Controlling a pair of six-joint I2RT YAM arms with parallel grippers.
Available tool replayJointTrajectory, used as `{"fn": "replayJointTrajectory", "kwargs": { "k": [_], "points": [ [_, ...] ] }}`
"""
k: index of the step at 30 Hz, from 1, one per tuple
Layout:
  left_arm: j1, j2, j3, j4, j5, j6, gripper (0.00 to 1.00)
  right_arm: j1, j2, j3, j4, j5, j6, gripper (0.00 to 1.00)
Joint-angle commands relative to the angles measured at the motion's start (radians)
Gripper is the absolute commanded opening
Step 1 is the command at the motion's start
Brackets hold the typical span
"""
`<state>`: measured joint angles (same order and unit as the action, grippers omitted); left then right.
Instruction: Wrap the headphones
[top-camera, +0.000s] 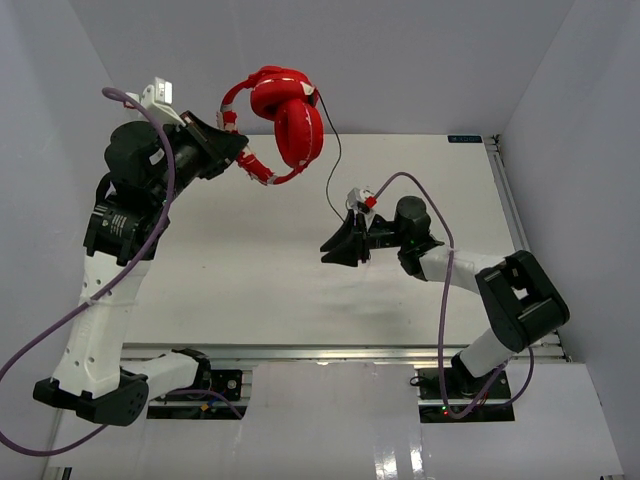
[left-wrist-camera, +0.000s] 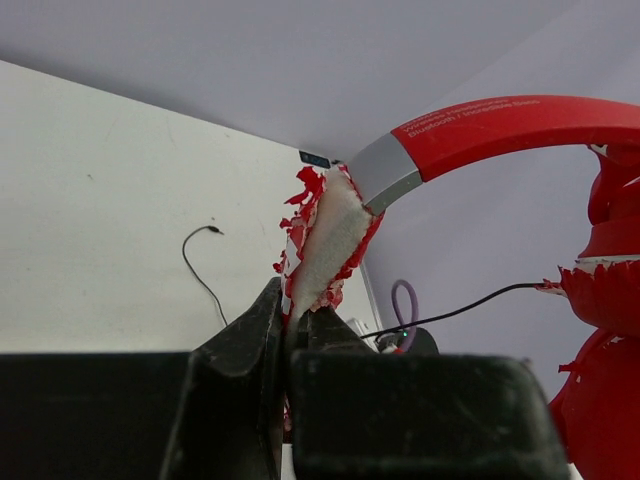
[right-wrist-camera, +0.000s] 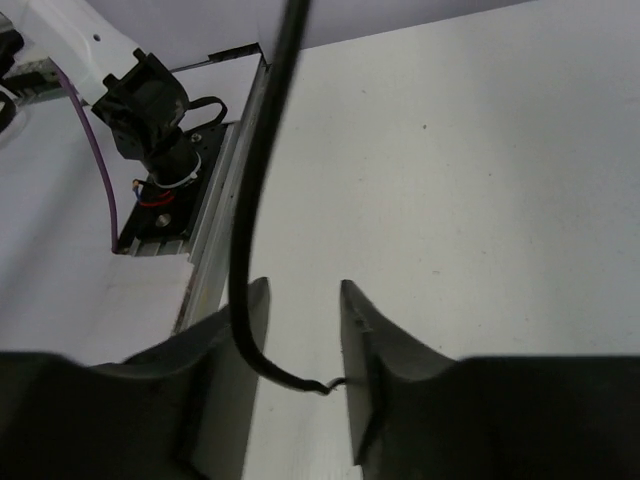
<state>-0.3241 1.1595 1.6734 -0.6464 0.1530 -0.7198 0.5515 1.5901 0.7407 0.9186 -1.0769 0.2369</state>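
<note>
The red headphones (top-camera: 290, 120) hang in the air above the table's back left. My left gripper (top-camera: 243, 155) is shut on the worn, flaking padding of the headband (left-wrist-camera: 325, 235), seen close in the left wrist view (left-wrist-camera: 297, 305). The earcups (left-wrist-camera: 600, 330) hang to the right of it. The thin black cord (top-camera: 336, 150) drops from the earcups to my right gripper (top-camera: 335, 250) over the table's middle. In the right wrist view the cord (right-wrist-camera: 255, 180) runs down between the parted fingers of the right gripper (right-wrist-camera: 305, 300) and touches the right finger (right-wrist-camera: 365, 340). It is not clamped.
The white table (top-camera: 250, 290) has an aluminium rail (top-camera: 330, 352) along its near edge and a small blue label (top-camera: 465, 138) at the back right. Purple robot cables (top-camera: 160, 200) loop beside both arms. A loose stretch of cord with its plug (left-wrist-camera: 200, 265) shows over the table.
</note>
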Motion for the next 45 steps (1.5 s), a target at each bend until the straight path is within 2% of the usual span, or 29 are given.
{"fn": "replayJointTrajectory", "kwargs": {
  "k": [1,4,5,9,11,12,14,16,17,19,21,22,24,27,30,35,39,45],
  "points": [
    [-0.003,-0.030,0.065,0.053,-0.094,-0.050,0.00,-0.001,-0.106,0.002,-0.127,-0.008,-0.156,0.31],
    [-0.003,-0.017,0.069,0.051,-0.110,-0.046,0.00,-0.001,-0.148,0.012,-0.238,0.029,-0.213,0.11],
    [-0.003,-0.015,0.068,0.052,-0.115,-0.044,0.00,0.000,-0.162,0.014,-0.273,0.034,-0.257,0.09],
    [-0.003,-0.001,0.054,0.064,-0.135,-0.023,0.00,-0.001,-0.241,0.063,-0.567,0.099,-0.421,0.08],
    [-0.003,0.030,0.054,0.067,-0.140,0.009,0.00,-0.001,-0.264,0.114,-0.732,0.211,-0.496,0.08],
    [-0.003,0.043,0.053,0.069,-0.170,0.020,0.00,-0.001,-0.273,0.171,-0.879,0.275,-0.569,0.08],
    [-0.003,0.077,0.040,0.077,-0.189,0.042,0.00,0.008,-0.275,0.242,-1.065,0.384,-0.641,0.08],
    [-0.003,0.144,0.020,0.095,-0.206,0.078,0.00,0.036,-0.267,0.319,-1.256,0.583,-0.737,0.08],
    [-0.004,0.183,0.005,0.105,-0.212,0.099,0.00,0.059,-0.270,0.352,-1.356,0.636,-0.756,0.08],
    [-0.006,0.256,-0.012,0.110,-0.216,0.117,0.00,0.099,-0.298,0.367,-1.461,0.904,-0.814,0.08],
    [-0.018,0.316,-0.012,0.113,-0.242,0.141,0.00,0.130,-0.337,0.326,-1.483,1.061,-0.884,0.08],
    [-0.032,0.371,0.003,0.114,-0.280,0.172,0.00,0.131,-0.380,0.285,-1.477,1.211,-0.946,0.08],
    [-0.051,0.471,0.034,0.109,-0.337,0.226,0.00,0.133,-0.470,0.237,-1.482,1.388,-1.052,0.08],
    [-0.080,0.595,0.083,0.097,-0.374,0.268,0.00,0.133,-0.527,0.241,-1.532,1.506,-1.160,0.08],
    [-0.138,0.687,0.127,0.082,-0.406,0.313,0.00,0.133,-0.518,0.302,-1.636,1.505,-1.192,0.08],
    [-0.295,0.830,0.145,0.053,-0.441,0.408,0.00,0.156,-0.459,0.439,-1.687,1.418,-1.216,0.08],
    [-0.335,0.825,0.063,0.102,-0.396,0.389,0.00,0.163,-0.432,0.472,-1.660,1.370,-1.230,0.08],
    [-0.363,0.720,-0.092,0.239,-0.260,0.401,0.00,0.136,-0.444,0.469,-1.588,1.269,-1.196,0.08]
  ]
}}
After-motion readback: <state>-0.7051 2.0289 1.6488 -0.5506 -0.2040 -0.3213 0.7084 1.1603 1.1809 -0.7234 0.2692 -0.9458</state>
